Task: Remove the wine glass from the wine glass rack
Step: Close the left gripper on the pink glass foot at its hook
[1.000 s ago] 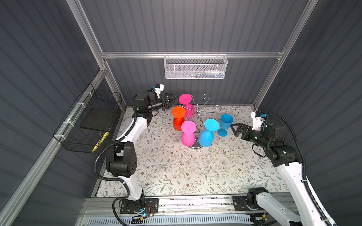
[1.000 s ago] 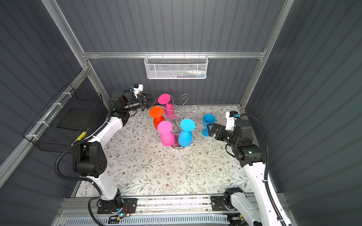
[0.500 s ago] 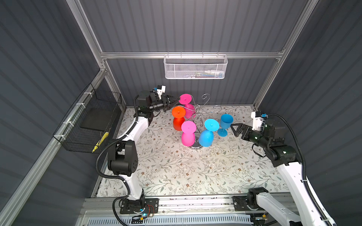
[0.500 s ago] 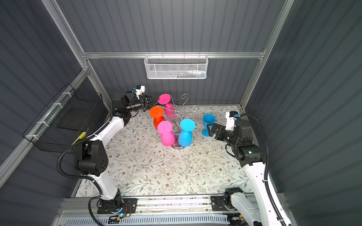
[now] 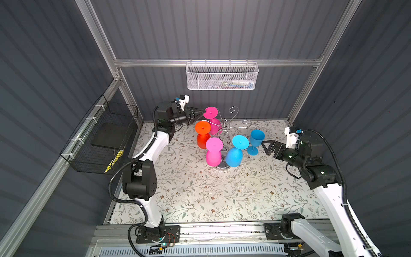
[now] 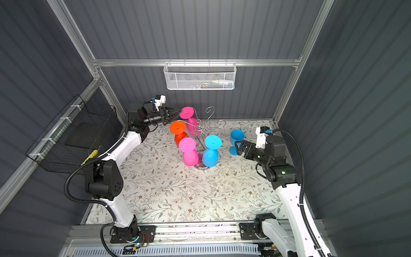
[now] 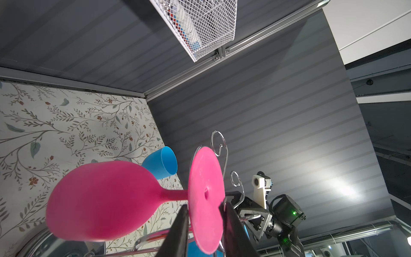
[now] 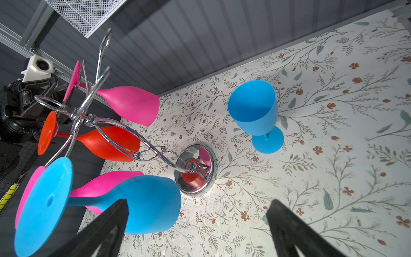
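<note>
Left wrist cam: the two black fingers (image 7: 180, 224) of my left gripper (image 7: 203, 207) sit either side of the pink wine glass (image 7: 104, 200) foot, right up against it. I can't tell if it's actually pinched. The glass hangs bowl-down off the wine glass rack (image 7: 226, 153). A blue wine glass (image 7: 162, 162) stands beyond, further right.

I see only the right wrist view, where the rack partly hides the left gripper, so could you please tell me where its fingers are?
Observer: The left gripper has its fingers either side of the foot of the rear pink glass, one on each face.
Operator: Thank you. Do they reach the stem?
Observer: No, in the left wrist view their tips appear to end just short of it.
Operator: And where is my right gripper from above?
Observer: In both top views it is open, just right of the upright blue glass, holding nothing.
</note>
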You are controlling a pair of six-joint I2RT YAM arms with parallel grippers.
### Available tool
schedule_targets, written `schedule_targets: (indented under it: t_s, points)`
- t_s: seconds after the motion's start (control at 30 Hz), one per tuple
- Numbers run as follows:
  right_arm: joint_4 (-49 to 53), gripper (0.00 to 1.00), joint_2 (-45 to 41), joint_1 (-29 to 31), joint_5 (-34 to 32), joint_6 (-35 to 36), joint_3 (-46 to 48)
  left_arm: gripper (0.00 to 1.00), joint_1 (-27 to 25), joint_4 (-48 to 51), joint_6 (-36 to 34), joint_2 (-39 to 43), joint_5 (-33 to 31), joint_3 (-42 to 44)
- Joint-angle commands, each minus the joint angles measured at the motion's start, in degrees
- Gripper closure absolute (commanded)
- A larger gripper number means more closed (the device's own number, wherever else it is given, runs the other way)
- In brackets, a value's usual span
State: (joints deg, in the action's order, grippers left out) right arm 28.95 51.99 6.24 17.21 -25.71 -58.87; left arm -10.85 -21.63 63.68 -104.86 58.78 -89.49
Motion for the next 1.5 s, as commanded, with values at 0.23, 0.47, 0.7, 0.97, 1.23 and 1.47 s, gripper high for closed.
schedule_targets:
  t_s: [0.23,0.47,0.7,0.97,1.23,1.47]
  points:
    - [0.8,0.01,0.1,-0.3,0.5,-0.4,0.6,0.83,-0.6,4.3,-3.5,-1.4,0.9,-2.7]
    - [0.7,0.01,0.0,-0.2,0.5,-0.5,0.7,0.89,-0.5,3.5,-1.8,-1.5,0.9,-2.7]
    - [0.8,0.01,-0.3,-0.3,0.3,-0.3,0.8,1.00,-0.5,-2.1,4.3,-2.1,0.5,-2.6]
    - [1.1,0.01,-0.4,-0.3,0.1,0.2,1.3,1.00,-0.5,1.7,2.9,-0.4,-1.1,-3.2]
    - [1.2,0.01,-0.8,-0.2,0.0,0.3,1.4,1.00,-0.5,2.9,3.7,0.7,-1.2,-4.9]
    - [0.8,0.01,-0.7,-0.3,0.2,0.0,1.8,1.00,-0.6,2.0,4.6,1.6,-1.6,-5.1]
